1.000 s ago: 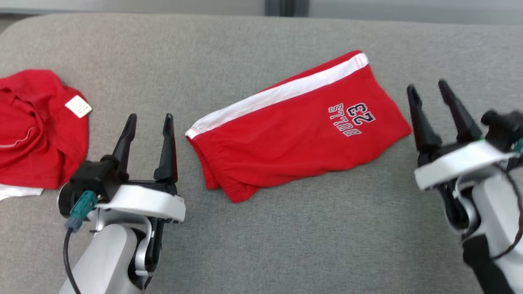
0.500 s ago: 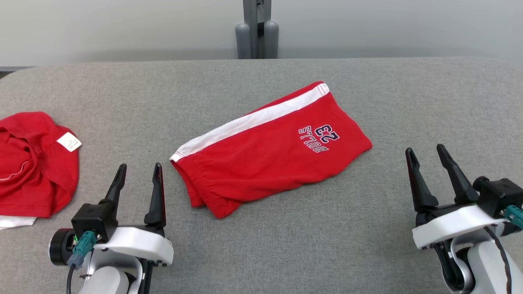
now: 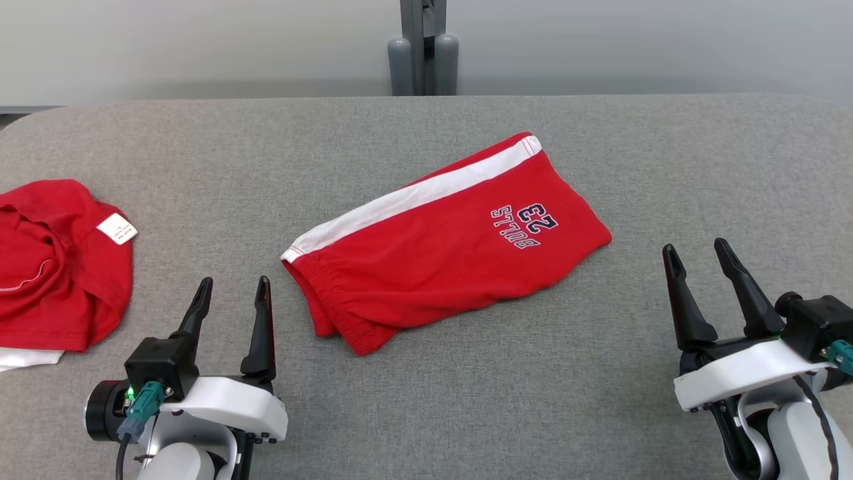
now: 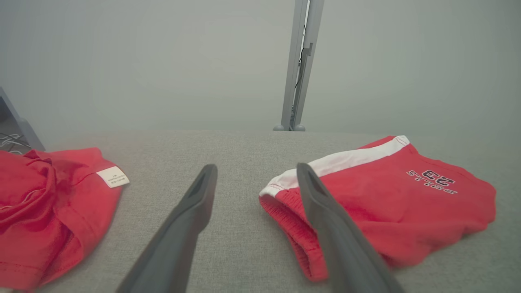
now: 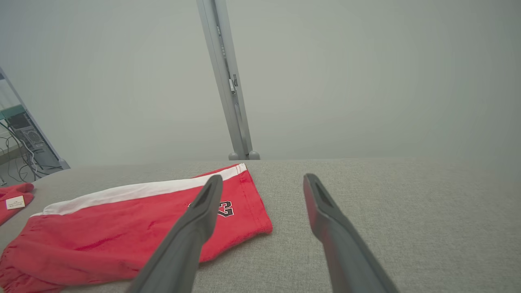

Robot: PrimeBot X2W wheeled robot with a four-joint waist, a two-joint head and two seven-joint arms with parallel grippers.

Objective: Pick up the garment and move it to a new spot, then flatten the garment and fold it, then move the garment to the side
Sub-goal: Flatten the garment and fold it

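Shorts (image 3: 440, 257) unmoved, left hand (image 3: 234, 281) slightly lower

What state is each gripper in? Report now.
Left gripper: open, holding nothing.
Right gripper: open, holding nothing.

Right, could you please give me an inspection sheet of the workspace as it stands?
Surface: grey fabric-covered table, flat.
Job's things: red shorts with white side stripe and a 23 print, lying folded over mid-table, untouched.
Clutter: crumpled red garment with white label, at the table's left edge.
Grippers: left gripper and right gripper both open, empty, apart from the shorts.
Cables: dark cable with teal plug at the left wrist.
Surroundings: grey metal post behind the table; pale wall.
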